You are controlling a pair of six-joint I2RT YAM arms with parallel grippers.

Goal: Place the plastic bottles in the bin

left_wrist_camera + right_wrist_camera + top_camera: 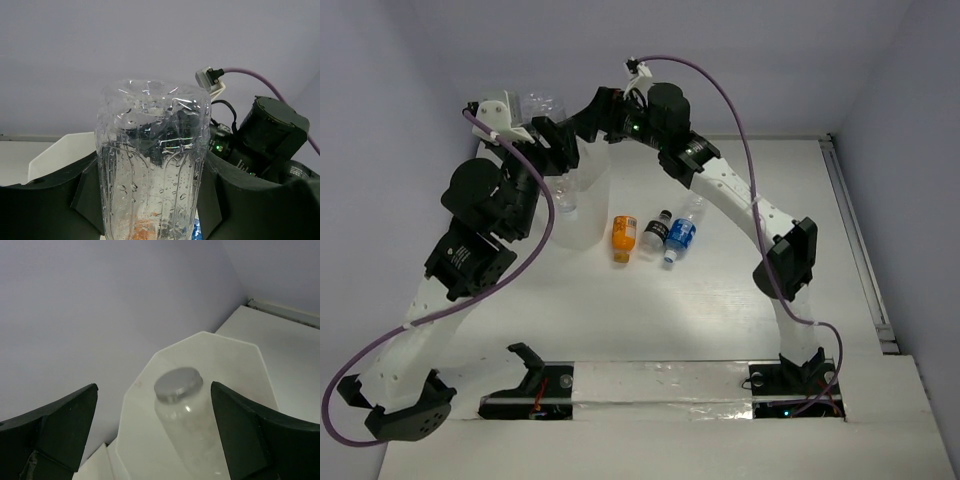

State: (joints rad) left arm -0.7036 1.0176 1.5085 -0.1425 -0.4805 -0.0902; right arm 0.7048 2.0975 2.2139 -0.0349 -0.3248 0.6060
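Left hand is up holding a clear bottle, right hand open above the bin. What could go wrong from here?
1. The left hand holds the clear bottle close to the right arm. Swinging over the bin could make them collide.
2. The bottle is beaded with droplets and looks thin-walled, so it might slip or crumple.
3. The orange bottle, black-capped bottle and blue-labelled bottle lie close together. Grasping one may roll another.
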